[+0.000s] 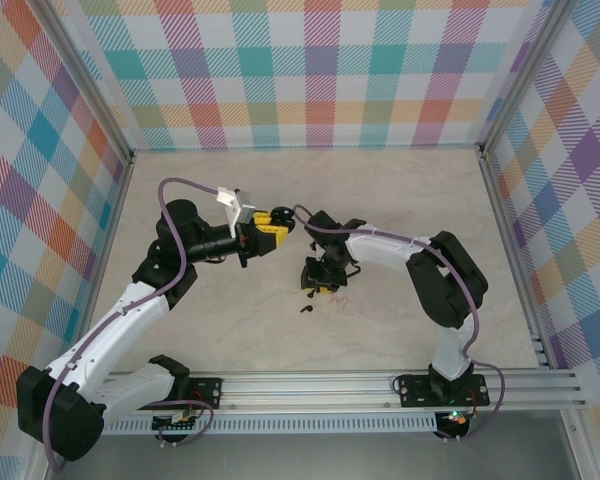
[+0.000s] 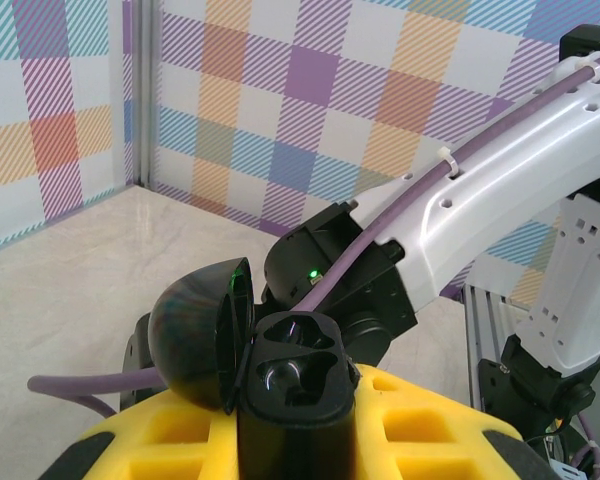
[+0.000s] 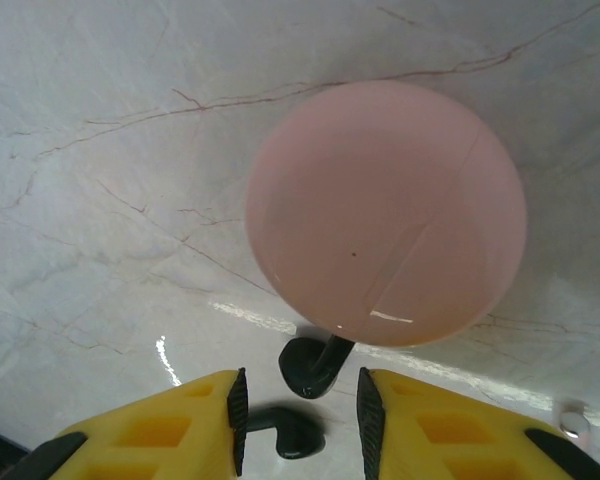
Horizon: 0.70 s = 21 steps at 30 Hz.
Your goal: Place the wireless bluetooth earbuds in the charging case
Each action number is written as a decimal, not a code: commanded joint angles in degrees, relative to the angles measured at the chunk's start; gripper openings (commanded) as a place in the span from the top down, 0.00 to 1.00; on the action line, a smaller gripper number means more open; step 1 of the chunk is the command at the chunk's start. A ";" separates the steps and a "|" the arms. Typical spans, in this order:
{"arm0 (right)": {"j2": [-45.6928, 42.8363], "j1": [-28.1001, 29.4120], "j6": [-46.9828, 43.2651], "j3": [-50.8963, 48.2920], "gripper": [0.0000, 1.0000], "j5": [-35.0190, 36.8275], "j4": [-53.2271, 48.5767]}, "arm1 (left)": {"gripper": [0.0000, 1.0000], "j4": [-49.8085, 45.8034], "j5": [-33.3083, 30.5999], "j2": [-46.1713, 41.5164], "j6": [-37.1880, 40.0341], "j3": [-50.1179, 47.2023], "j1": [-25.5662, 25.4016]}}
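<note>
The right hand points down at the pale marble-veined counter, its yellow fingers parted and empty, and its ribbed black pads frame two tiny glossy black stemmed earbuds. The nearer black earbud lies on the counter between the pads, its stem reaching sideways toward one pad, so its long axis runs along the closing line rather than across it. The farther black earbud lies just past the fingertips, its stem angled up toward the smooth, glossy pale pink round case. That case is closed, and whether the stem touches it I cannot tell. All of this sits near the middle of the counter, a little toward its near edge. Beside it, raised off the counter, the left hand is clamped on the black clamshell charging case, whose domed lid is swung open over two moulded wells. The right hand is much the nearer to the buds. Squeezed end to end, the nearer bud's rounded, slick plastic would probably slip, so a slight wrist turn looks wise before carrying it leftward to the wells.
</note>
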 commanded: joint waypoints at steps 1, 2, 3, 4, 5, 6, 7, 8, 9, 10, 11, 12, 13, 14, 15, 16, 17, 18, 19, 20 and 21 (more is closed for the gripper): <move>1.26 0.65 1.72 1.92 0.63 1.28 -2.67 | 0.84 0.36 -0.10 -1.26 0.55 -0.66 0.41; 1.44 0.74 1.89 2.02 0.63 1.82 -2.90 | 0.84 0.42 -0.13 -1.19 0.53 -0.70 0.38; 1.57 0.74 2.12 2.04 0.64 2.36 -3.10 | 0.84 0.46 -0.02 -1.20 0.53 -0.70 0.38; 1.77 0.84 2.01 2.02 0.64 2.42 -3.14 | 0.84 0.46 -0.12 -1.20 0.55 -0.69 0.38; 1.92 0.87 2.04 2.11 0.64 2.55 -3.20 | 0.84 0.46 -0.05 -1.25 0.52 -0.70 0.38; 2.21 0.91 1.85 2.20 0.65 2.52 -3.23 | 0.84 0.54 -0.06 -1.17 0.52 -0.79 0.38; 2.51 1.00 1.74 2.28 0.65 2.51 -3.40 | 0.84 0.55 -0.01 -1.10 0.56 -0.81 0.41; 2.75 1.09 1.65 2.41 0.65 2.55 -3.50 | 0.84 0.61 -0.02 -1.17 0.52 -0.66 0.44; 3.01 1.18 1.56 2.46 0.65 2.66 -3.60 | 0.84 0.64 -0.06 -1.14 0.58 -0.70 0.38; 3.26 1.18 1.41 2.50 0.66 2.73 -3.58 | 0.84 0.63 -0.13 -1.12 0.57 -0.72 0.39; 3.44 1.27 1.38 2.48 0.66 2.73 -3.59 | 0.84 0.64 -0.16 -1.11 0.52 -0.78 0.44; 3.64 1.22 1.39 2.52 0.67 2.86 -3.57 | 0.84 0.64 -0.10 -1.13 0.54 -0.80 0.40; 3.77 1.21 1.30 2.49 0.67 2.94 -3.57 | 0.84 0.64 -0.13 -1.17 0.52 -0.77 0.41; 3.88 1.27 1.21 2.46 0.69 3.03 -3.57 | 0.84 0.59 -0.12 -1.11 0.57 -0.77 0.43; 3.93 1.27 1.12 2.46 0.71 3.19 -3.65 | 0.84 0.64 -0.18 -1.09 0.55 -0.73 0.38; 3.84 1.27 1.11 2.47 0.72 3.37 -3.74 | 0.84 0.59 -0.13 -1.15 0.58 -0.80 0.43; 3.74 1.26 1.01 2.38 0.75 3.60 -3.70 | 0.84 0.57 -0.15 -1.11 0.53 -0.76 0.39; 3.58 1.25 0.99 2.38 0.77 3.93 -3.97 | 0.84 0.55 -0.15 -1.09 0.60 -0.78 0.44; 3.37 1.25 0.82 2.28 0.78 4.15 -4.12 | 0.84 0.55 -0.11 -1.19 0.57 -0.73 0.39; 3.07 1.27 0.77 2.13 0.80 4.39 -4.12 | 0.84 0.47 -0.14 -1.22 0.68 -0.77 0.38; 2.71 1.24 0.67 1.94 0.81 4.52 -4.19 | 0.84 0.46 -0.12 -1.18 0.68 -0.82 0.38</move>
